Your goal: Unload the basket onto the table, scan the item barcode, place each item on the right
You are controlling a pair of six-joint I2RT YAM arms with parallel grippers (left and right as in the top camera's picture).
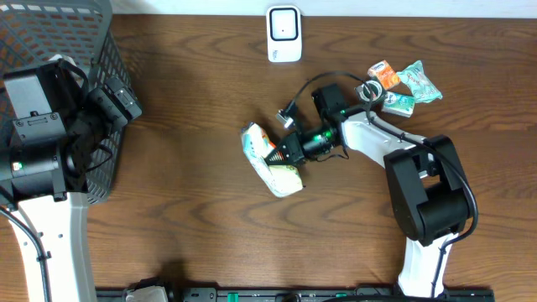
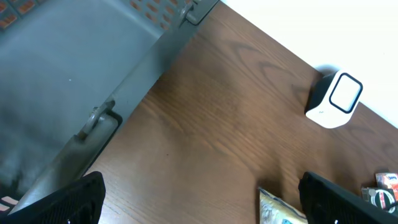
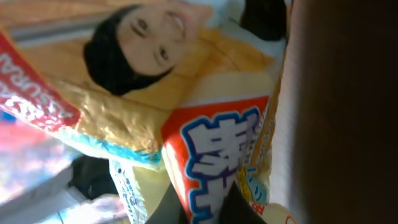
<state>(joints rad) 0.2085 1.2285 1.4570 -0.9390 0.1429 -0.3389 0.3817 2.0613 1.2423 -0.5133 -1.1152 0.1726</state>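
Note:
The item, a yellow snack packet printed with a face and a red label, is held up over mid-table. My right gripper is shut on its right edge. In the right wrist view the packet fills the frame, and both dark fingertips pinch it at the bottom. No barcode shows on it. The white scanner stands at the back edge, well apart from the packet. My left gripper hangs open and empty over the basket's rim, with the packet's corner and the scanner in its view.
A grey mesh basket fills the far left, with the left arm over its rim. An orange packet, a green one and another small pack lie at the back right.

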